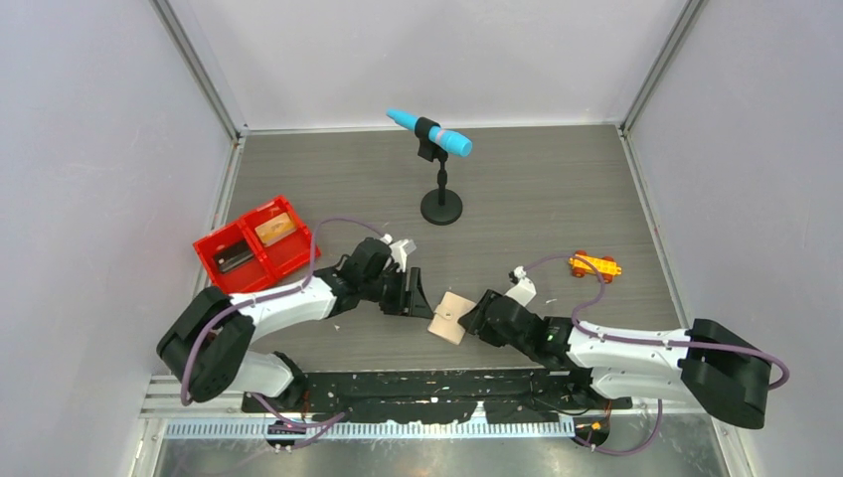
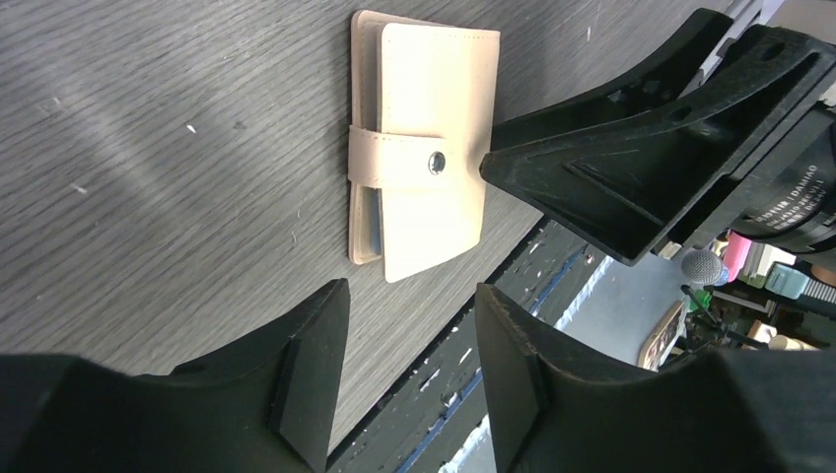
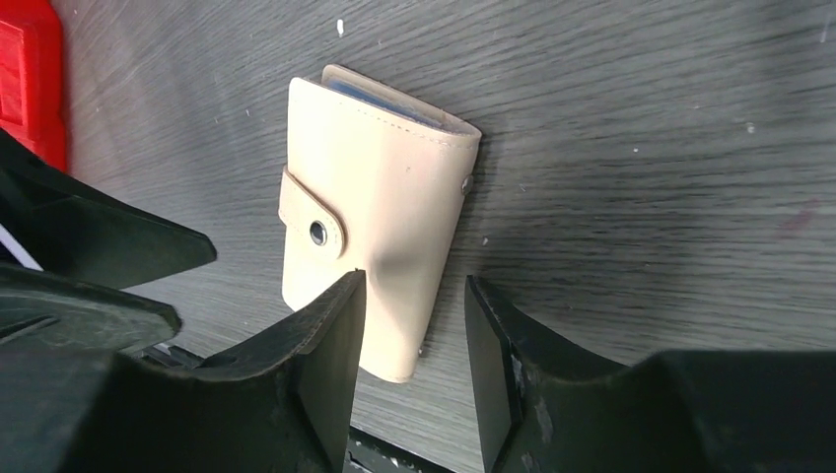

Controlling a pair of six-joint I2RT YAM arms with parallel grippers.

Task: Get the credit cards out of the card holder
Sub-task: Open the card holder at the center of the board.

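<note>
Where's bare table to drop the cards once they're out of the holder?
Bare: far right, between microphone stand, toy car and back wall; far left, behind red tray. Crowded: near centre, where left claw and right claw flank the card holder.

The card holder is hemmed in for you on two sides. The left gripper sits just beside its left edge, and the right gripper meets its right edge, possibly touching. You can pass over the bare table beyond it, up to the microphone stand. The red tray blocks your far left, and the toy car stands well to the right.
</note>
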